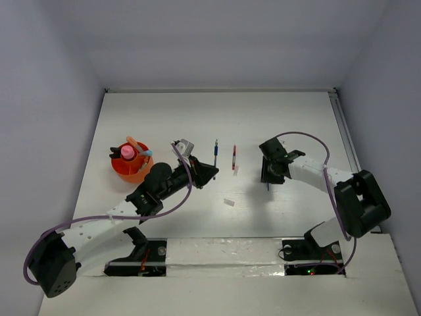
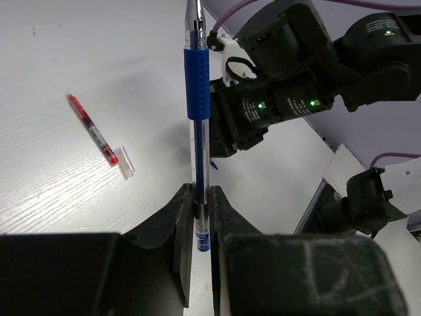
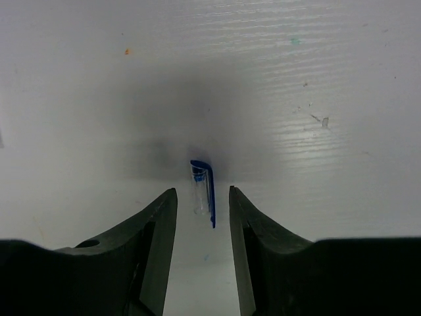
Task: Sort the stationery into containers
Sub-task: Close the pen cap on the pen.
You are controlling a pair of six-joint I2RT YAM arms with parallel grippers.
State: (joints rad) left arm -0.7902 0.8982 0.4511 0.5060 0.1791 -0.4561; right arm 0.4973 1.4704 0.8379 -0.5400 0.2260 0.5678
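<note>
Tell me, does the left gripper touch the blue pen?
Touching. The left wrist view shows the left gripper closed on the blue pen, with no gap.

Robot lab test cell: bare white table (image 1: 263, 118) boxed in by plain grey walls (image 1: 52, 99), left arm (image 1: 99, 227) and right arm (image 1: 358, 201) bolted at its edge, purple cables (image 1: 309, 136) trailing.

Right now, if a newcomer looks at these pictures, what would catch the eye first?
The left gripper is shut on a blue pen near the middle of the table. Just right of it, the right gripper stands open around a small blue pen cap lying on the table. At far left, an orange pot holds a pink-capped tube.
</note>
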